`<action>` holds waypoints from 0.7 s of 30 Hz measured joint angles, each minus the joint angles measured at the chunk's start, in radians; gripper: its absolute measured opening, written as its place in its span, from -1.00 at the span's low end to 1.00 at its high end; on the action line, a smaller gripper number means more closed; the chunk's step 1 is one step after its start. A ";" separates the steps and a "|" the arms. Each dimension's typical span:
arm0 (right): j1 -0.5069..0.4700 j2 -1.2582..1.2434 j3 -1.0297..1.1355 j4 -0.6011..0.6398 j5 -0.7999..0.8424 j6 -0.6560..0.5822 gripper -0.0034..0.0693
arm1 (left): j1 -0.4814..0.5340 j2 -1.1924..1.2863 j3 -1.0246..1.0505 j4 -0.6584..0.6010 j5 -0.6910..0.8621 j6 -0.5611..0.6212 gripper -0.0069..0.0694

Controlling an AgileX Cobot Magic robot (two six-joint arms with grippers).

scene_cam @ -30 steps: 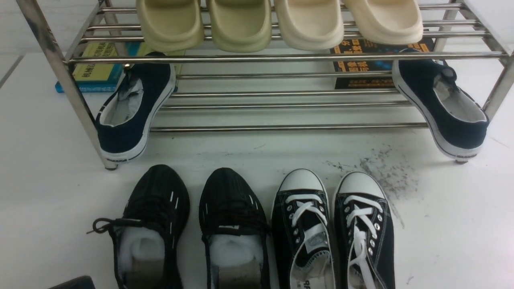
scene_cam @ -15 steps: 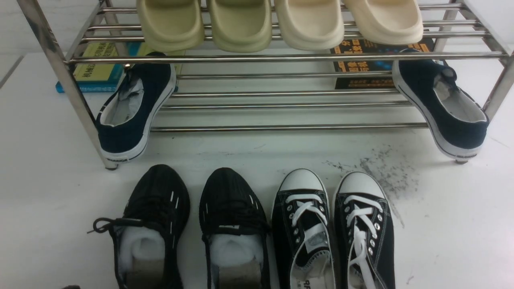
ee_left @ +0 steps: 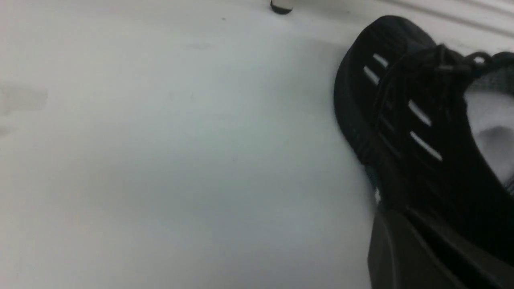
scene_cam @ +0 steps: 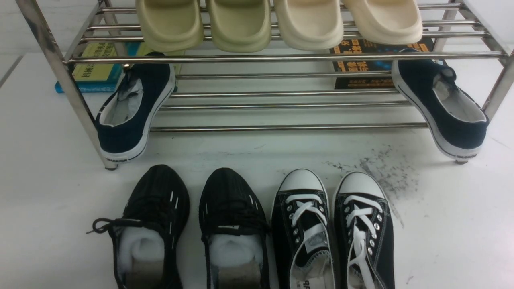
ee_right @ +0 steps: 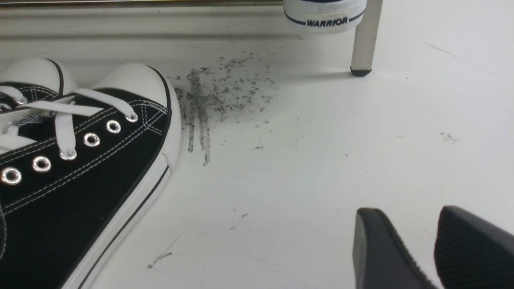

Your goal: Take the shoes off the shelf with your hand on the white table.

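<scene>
Nearest the robot, the black knit shoes (scene_cam: 188, 228) sit side by side on the white table (scene_cam: 44, 208), toes toward the shelf, white stuffing bulging from their openings, small white dashes along the ribbed uppers, and one loose lace loop spilling off the left shoe. In the left wrist view the left gripper (ee_left: 425, 257) shows only as a dark, blurred finger just beside the left shoe's flank (ee_left: 405, 116), and whether its fingers are spread or pressed together cannot be told; nothing sits in its grasp. The right gripper (ee_right: 433, 245) hovers low over bare tabletop with its ribbed black pads (ee_right: 470, 249) held a little apart, pinching nothing. Touching the knit pair on the right stand black canvas sneakers (scene_cam: 333, 233) with smooth white rubber toe caps, flat white laces and metal eyelets. Beyond their toes lies a patch of grey-black scuff marks (scene_cam: 385, 172). A clear strip of table separates all four toes from the shelf (scene_cam: 281, 58), a rack of shiny steel tubes on angled legs. Navy slip-ons (scene_cam: 132, 108) with white soles tilt off each end of its lower tier, whose middle is open. Smooth olive-green and cream slides (scene_cam: 277, 22) fill the upper tier, and books (scene_cam: 100, 68) lie behind.
</scene>
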 joint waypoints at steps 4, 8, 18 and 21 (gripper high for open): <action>0.000 0.000 0.000 0.000 0.000 0.000 -0.25 | -0.003 0.000 0.005 0.057 -0.024 -0.041 -0.70; 0.000 0.000 0.000 0.000 0.000 0.000 -0.25 | -0.048 -0.021 0.007 0.128 -0.030 -0.120 -0.68; 0.000 0.000 0.000 0.000 0.000 0.000 -0.25 | -0.087 -0.032 0.008 0.177 -0.033 -0.190 -0.68; 0.000 0.000 0.000 0.000 0.000 0.000 -0.25 | -0.083 -0.032 0.008 0.177 -0.033 -0.190 -0.68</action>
